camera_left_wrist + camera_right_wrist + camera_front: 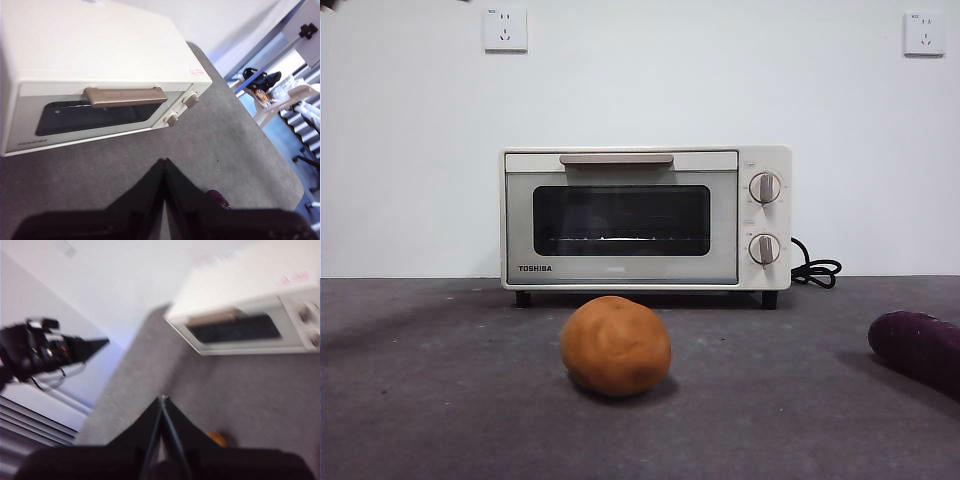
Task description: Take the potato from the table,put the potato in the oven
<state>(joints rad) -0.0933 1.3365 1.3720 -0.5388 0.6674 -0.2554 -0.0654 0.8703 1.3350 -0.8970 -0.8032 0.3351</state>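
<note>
Potato (615, 345) sits alone on the table (440, 400), out in front of the oven (645, 217) and well short of its door, nothing gripping it. That door looks fully closed, the beige handle (616, 159) up against the body, so I'd say it blocks the way in until someone pulls it down. Being round, the potato could roll off if nudged off-centre. A dark purple vegetable (920, 350) lies off to the knob side of the oven. Left gripper (165, 162) and right gripper (162, 400) both hang high, jaws pressed together, holding nothing.
</note>
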